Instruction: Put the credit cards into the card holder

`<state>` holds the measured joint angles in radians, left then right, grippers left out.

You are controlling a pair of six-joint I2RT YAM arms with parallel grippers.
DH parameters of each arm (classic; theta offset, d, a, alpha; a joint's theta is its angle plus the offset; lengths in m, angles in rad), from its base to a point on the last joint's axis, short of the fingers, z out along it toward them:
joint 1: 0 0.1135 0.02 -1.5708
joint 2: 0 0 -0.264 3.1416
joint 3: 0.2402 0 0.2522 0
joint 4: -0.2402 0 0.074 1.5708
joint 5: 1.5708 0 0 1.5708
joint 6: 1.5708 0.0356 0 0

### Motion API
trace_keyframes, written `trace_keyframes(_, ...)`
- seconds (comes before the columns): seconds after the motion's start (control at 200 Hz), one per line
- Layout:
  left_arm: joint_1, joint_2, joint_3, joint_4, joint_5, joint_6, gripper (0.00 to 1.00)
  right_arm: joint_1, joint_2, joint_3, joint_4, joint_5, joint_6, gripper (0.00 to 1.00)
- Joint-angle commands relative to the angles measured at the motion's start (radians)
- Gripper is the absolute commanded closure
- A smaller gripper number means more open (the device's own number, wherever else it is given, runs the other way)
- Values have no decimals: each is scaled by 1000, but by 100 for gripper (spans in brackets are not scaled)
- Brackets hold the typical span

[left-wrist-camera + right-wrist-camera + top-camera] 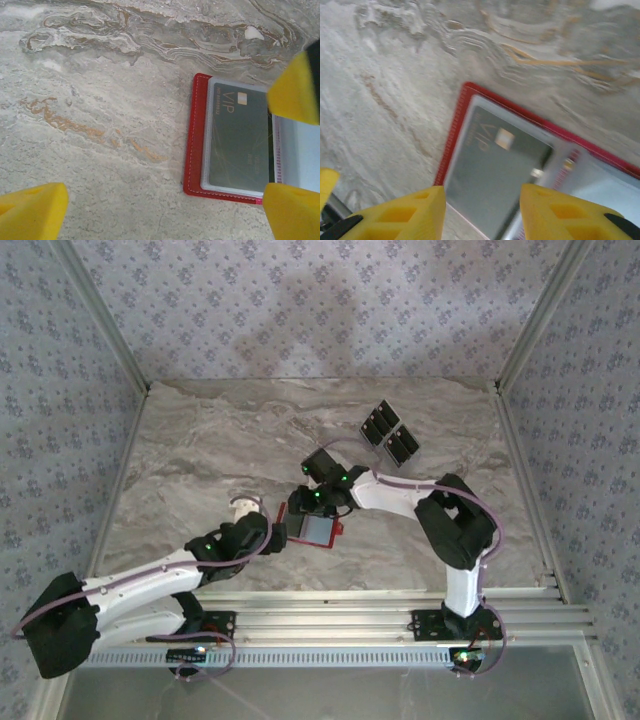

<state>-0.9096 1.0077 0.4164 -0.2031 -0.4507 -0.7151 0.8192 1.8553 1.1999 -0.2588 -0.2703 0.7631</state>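
The marbled table [200, 450] bears the open red card holder [312, 528] and, farther back, black credit cards [390, 433].

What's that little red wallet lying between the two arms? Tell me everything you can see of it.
The red wallet lies open and flat on the marble table. Its cover looks like red leather with pale stitching along the edge. Inside are clear plastic pockets. One holds a grey card marked VIP, with a small gold chip. The page beside it looks pale blue. Yellow gripper fingers hang over its edge; I cannot tell whether they touch it.
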Motion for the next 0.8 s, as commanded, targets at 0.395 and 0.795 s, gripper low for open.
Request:
trace_keyframes(0.395,8,169,73,55,41,44,0,-14,-94,-154,-80,119,-7,55)
trace_keyframes(0.795,6,210,92,101,83,74,0,-22,-5,-101,22,3,-12,55)
